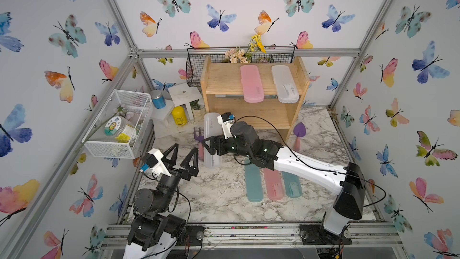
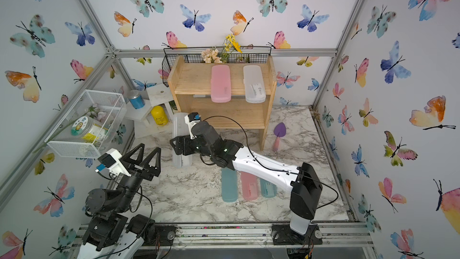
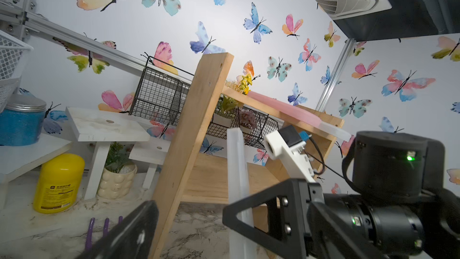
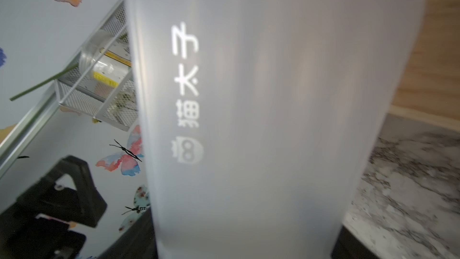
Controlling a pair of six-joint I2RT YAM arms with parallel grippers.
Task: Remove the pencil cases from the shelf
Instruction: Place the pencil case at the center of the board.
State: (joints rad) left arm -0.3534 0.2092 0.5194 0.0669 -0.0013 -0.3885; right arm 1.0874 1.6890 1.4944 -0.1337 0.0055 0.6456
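Right gripper (image 1: 208, 145) clamps white case (image 1: 211, 124) mid-length, in front of shelf (image 1: 224, 80). Left gripper (image 1: 185, 147) is wide and empty, just beside that case. Past right gripper, on shelf top: pink case (image 1: 251, 83), second white case (image 1: 284, 83). Under right forearm, on table (image 1: 211, 200): teal case (image 1: 254, 188), table pink case (image 1: 273, 189), second teal case (image 1: 293, 188).
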